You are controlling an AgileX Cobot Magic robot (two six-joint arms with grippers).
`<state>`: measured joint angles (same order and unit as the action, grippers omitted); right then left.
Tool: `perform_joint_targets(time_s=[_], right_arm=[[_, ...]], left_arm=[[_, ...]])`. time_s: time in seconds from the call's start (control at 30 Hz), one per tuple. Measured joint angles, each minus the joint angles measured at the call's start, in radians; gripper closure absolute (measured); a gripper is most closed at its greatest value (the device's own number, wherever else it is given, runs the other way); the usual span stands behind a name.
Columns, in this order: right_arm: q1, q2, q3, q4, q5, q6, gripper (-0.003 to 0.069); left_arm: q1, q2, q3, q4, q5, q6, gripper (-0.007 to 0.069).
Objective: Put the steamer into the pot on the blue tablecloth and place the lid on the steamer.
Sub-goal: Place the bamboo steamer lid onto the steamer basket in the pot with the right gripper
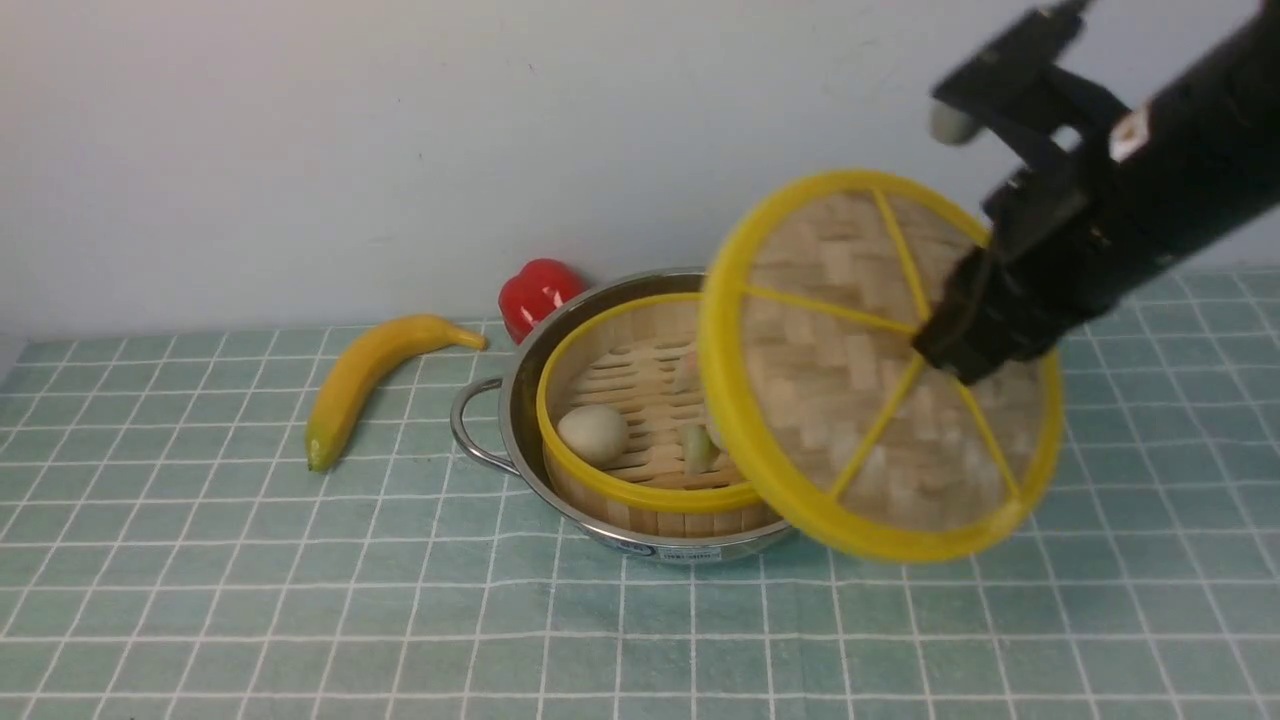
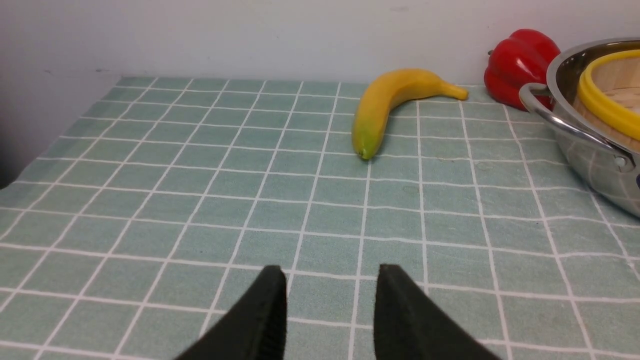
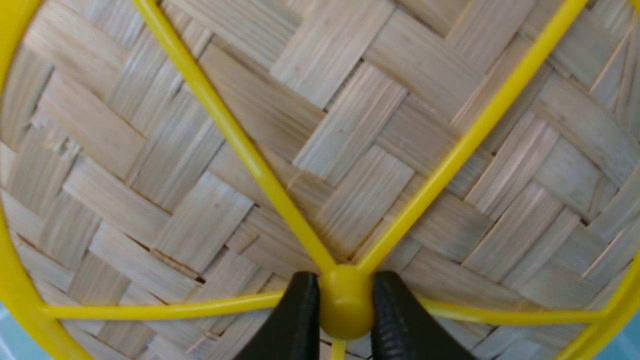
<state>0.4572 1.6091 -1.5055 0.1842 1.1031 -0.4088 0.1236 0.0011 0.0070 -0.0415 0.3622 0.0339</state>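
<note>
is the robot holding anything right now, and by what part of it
Yes: the right gripper holds the woven lid by its yellow central hub. The left gripper holds nothing, its fingers apart.

- No text, brand, number or sign can be read in any of the three views.
- Front view, just below the centre of the frame: a small pale label (image 1: 690,553) on the outer wall of the pot (image 1: 750,546), under its rim, carries a line of dark print, too small and blurred to read.
- Same view, directly to the left of that label: a dark blue mark (image 1: 636,548) on the same wall, its content too small to make out.
- Left wrist view, at the right edge of the frame: a sliver of dark blue on the pot's wall, cut off by the edge and unreadable.
</note>
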Motion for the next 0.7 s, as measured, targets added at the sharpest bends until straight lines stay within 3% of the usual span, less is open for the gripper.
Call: perform_joint_targets(time_s=[0.2, 0.47, 0.7], right_arm=[[0.089, 0.197, -0.222, -0.081, 0.004, -0.010, 0.0514], [0.091, 0.403, -0.419, -0.109, 0.013, -0.022, 0.0514], [0.091, 0.450, -0.431, -0.109, 0.018, -0.024, 0.0514]], left_arm=[[0.000, 0.000, 0.000, 0.000, 0.000, 0.000, 0.0382], [0.000, 0.000, 0.000, 0.000, 0.000, 0.000, 0.0382], [0.000, 0.000, 0.000, 0.000, 0.000, 0.000, 0.0382]])
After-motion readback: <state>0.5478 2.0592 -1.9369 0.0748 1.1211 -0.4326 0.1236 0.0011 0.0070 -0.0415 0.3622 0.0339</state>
